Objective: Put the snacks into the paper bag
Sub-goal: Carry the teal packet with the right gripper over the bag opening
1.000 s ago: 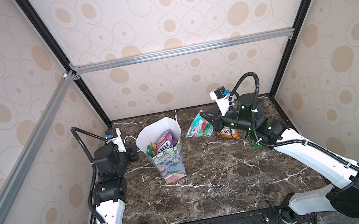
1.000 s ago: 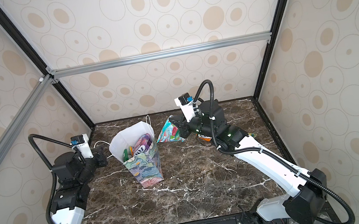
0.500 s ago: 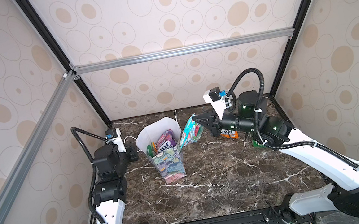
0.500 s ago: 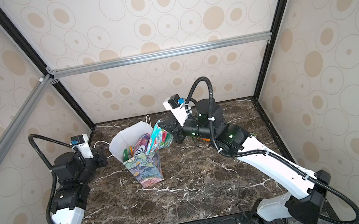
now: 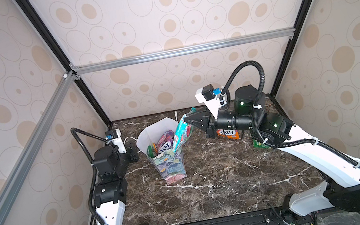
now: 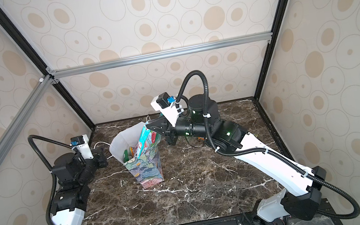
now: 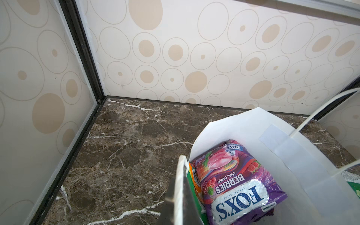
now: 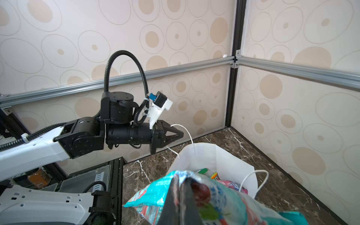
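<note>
I pinch teal packet by top edge in right gripper, at paper bag mouth. Looks light, floppy, slippery, I guess. Left gripper nips cord handle; bag thin, tippy.

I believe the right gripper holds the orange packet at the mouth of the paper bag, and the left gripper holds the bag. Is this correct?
Not entirely. The right gripper holds the teal packet, not the orange one; the right wrist view shows it. The orange packet lies on the table. The rest is correct.
</note>
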